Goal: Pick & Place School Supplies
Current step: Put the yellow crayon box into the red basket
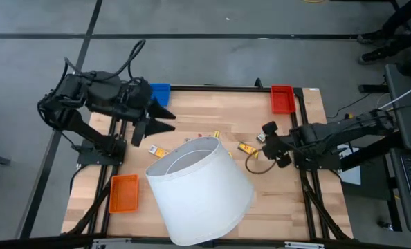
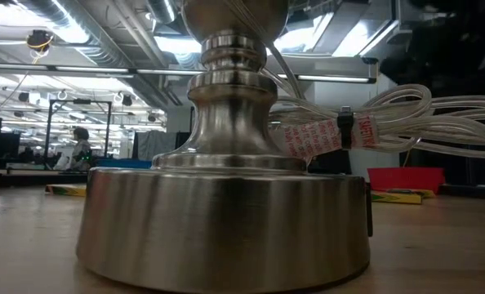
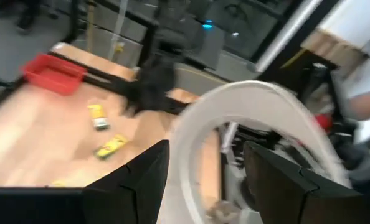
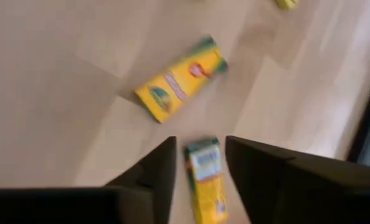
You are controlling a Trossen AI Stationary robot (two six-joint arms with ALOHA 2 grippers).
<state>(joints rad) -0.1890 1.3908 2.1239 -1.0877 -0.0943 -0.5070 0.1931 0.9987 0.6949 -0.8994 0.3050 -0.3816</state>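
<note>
Crayon box, small yellow cardboard [image 4: 205, 180], lies between the right gripper [image 4: 200, 163]'s part-open, empty fingers; centre, then close. Left gripper [image 3: 205, 174] waits open, far-left.

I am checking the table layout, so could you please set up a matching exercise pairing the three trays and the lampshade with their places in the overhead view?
Things:
1. red tray
2. blue tray
3. orange tray
4. white lampshade

Places:
A. far edge, by the left arm
B. near left part of the table
C. far right corner
D. middle of the table, toward the near edge

Pairs: 1-C, 2-A, 3-B, 4-D
</note>
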